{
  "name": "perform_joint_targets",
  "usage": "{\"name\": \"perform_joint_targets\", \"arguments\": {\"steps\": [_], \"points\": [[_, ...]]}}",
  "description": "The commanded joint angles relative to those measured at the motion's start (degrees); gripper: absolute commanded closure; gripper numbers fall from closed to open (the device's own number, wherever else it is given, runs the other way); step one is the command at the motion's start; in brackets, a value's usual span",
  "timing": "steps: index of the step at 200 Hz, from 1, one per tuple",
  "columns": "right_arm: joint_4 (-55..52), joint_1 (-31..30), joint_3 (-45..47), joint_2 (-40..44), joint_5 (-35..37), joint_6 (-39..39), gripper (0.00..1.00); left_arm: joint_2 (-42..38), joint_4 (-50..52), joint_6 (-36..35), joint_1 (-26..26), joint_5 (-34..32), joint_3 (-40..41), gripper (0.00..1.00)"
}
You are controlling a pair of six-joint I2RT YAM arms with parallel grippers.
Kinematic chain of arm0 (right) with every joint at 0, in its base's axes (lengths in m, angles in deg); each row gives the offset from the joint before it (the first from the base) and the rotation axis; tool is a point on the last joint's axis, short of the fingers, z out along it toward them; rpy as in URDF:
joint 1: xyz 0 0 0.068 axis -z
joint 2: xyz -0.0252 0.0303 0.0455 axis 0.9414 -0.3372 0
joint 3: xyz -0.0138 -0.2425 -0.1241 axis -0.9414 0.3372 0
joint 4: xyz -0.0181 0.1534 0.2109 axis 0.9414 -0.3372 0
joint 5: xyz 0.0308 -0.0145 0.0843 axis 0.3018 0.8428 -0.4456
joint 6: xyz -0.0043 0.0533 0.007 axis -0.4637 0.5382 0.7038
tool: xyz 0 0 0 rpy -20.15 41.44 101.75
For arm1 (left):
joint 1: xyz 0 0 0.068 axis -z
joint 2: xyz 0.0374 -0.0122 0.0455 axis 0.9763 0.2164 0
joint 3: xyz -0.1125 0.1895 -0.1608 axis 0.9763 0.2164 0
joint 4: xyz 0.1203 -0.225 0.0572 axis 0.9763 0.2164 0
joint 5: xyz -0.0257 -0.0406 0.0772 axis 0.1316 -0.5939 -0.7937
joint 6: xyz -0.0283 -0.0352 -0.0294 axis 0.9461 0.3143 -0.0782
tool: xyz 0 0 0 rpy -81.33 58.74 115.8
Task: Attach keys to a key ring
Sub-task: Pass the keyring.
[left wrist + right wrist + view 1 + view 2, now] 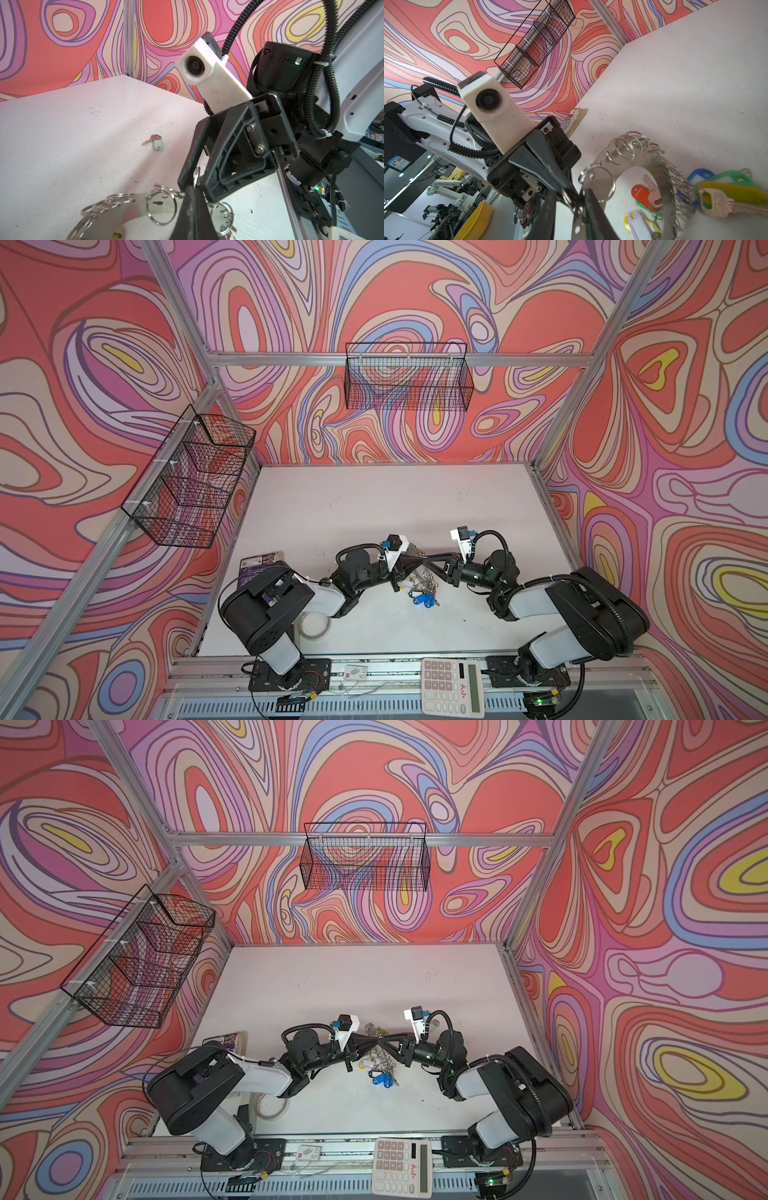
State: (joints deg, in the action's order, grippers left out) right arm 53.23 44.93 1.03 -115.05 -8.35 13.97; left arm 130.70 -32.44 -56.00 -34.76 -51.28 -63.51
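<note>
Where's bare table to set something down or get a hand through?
Free: far half of table, back wall to key ring; near strip between keys and front rail. Crowded: centre, where left gripper and right gripper meet at the ring; book and tape in near-left corner.

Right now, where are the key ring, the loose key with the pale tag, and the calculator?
key ring (133, 207): left wrist view, flat band.
loose key (158, 144): left wrist view, pale tag.
calculator (441, 686): a top view, keypad.
</note>
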Motion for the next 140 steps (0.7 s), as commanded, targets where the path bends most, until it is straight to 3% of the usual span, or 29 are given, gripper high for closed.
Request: {"name": "perform_joint_targets", "arguments": {"steps": [1, 107, 140], "points": [[2.4, -0.9, 0.5, -0.5, -2.2, 0.7, 0.75, -0.6, -5.0, -0.6, -0.6, -1.7, -0.3, 1.00], [2.4, -0.8, 0.2, 0.2, -2.3, 1.3, 0.78, -1.4, -4.9, -0.9, -1.6, -2.1, 1.4, 1.00], [2.5, -0.8, -0.1, 0.1, -2.3, 1.4, 0.83, -1.3, -4.9, -0.8, -1.7, -2.2, 1.4, 1.00]]}}
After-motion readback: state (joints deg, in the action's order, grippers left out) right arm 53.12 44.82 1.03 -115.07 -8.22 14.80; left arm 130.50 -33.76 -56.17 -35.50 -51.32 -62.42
